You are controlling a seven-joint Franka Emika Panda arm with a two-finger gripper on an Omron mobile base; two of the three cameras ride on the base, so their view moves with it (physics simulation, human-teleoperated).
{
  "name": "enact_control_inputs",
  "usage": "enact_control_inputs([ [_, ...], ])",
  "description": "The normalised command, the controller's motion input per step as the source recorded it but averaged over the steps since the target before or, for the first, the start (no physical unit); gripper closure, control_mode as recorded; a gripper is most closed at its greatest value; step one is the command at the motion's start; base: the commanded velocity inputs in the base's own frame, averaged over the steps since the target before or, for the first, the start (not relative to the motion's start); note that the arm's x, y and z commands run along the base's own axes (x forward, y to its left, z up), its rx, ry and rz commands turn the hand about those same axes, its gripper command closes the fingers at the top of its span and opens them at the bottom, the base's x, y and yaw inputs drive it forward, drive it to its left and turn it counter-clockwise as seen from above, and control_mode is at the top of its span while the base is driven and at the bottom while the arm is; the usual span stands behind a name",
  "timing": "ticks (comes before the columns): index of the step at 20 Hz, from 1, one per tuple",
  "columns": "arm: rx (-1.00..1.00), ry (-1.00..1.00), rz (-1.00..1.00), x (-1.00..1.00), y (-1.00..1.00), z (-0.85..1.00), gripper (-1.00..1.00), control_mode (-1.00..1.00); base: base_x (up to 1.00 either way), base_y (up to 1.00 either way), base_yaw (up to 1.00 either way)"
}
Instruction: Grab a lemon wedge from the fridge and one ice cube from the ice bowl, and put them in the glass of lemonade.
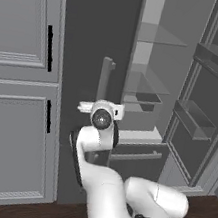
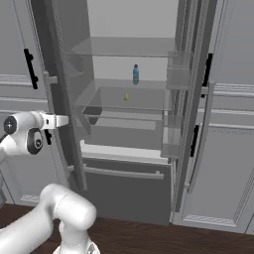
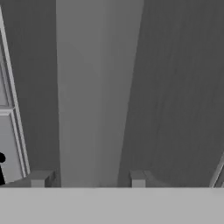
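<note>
Fridge (image 2: 134, 114) doors open, lemon wedge (image 2: 126, 97) on shelf; pincer (image 3: 89, 178) jaws apart astride door handle (image 3: 92, 96)

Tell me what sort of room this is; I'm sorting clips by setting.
Most likely a kitchen: an open fridge with glass shelves holding a bottle and a lemon wedge, with tall grey panelled cabinets beside it.

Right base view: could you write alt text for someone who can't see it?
An open fridge with glass shelves: a tiny yellow lemon wedge sits on the middle shelf, a small blue bottle behind it. At left the white arm's pincer is at the edge of the opened left door.
</note>
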Motion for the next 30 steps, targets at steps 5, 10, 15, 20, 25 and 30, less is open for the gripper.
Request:
enact_control_inputs([
  [5, -0.05, 0.27, 0.00, -0.53, 0.32, 0.42, 1.00, -1.00, 0.00, 0.00, 0.00],
  [10, 0.00, 0.00, 0.00, -0.12, -0.07, 0.25, -1.00, -1.00, 0.00, 0.00, 0.00],
  [15, 0.12, -0.29, -0.01, -0.80, -0.43, 0.20, -1.00, -1.00, 0.00, 0.00, 0.00],
  [20, 0.50, -0.23, -0.05, -0.76, -0.74, 0.54, -1.00, -1.00, 0.00, 0.00, 0.00],
  [25, 0.55, -0.07, -0.08, -0.69, -0.74, 0.93, -1.00, -1.00, 0.00, 0.00, 0.00],
  [30, 0.56, -0.05, -0.03, -0.43, -0.92, 0.52, -1.00, -1.00, 0.00, 0.00, 0.00],
])
